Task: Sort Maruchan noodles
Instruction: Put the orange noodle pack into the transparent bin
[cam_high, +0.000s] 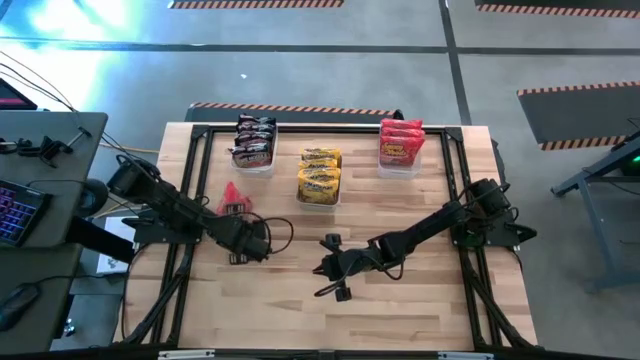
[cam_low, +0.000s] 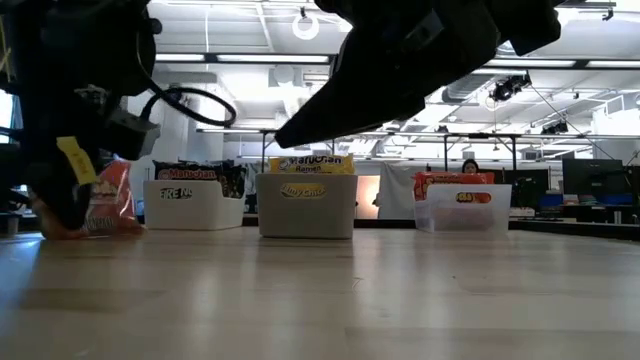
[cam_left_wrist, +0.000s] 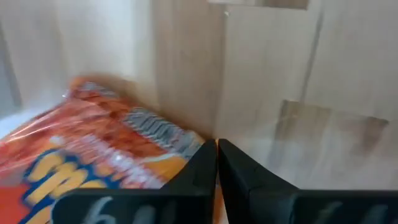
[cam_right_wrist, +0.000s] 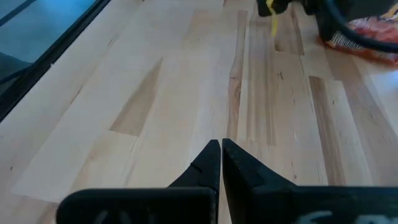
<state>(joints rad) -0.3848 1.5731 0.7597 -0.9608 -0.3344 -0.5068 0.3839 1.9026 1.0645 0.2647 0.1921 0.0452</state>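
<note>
One red-orange Maruchan noodle packet (cam_high: 234, 197) lies loose at the table's left, tipped up in the low view (cam_low: 108, 203). My left gripper (cam_high: 238, 218) points steeply down beside it with its fingers shut (cam_left_wrist: 216, 149). More noodle packets stand sorted in three bins along the far side: dark ones (cam_high: 253, 143), yellow ones (cam_high: 320, 175) and red ones (cam_high: 402, 142). My right gripper (cam_high: 325, 268) hangs shut above bare wood near the table's middle (cam_right_wrist: 220, 149), touching nothing. My left gripper comes from above, slanting, at the loose packet's crimped end (cam_left_wrist: 158, 129). The corner of that end (cam_left_wrist: 198, 142) lies against the outer side of one finger (cam_left_wrist: 202, 163). Nothing shows between the shut fingertips, and I cannot tell whether any film is caught there.
A dark frame (cam_high: 190, 180) runs around the wooden table (cam_high: 400, 310). Bare wood fills the near half. A desk with a keyboard (cam_high: 20, 210) stands left of the table. Beyond the far edge a person (cam_low: 468, 166) sits in the room.
</note>
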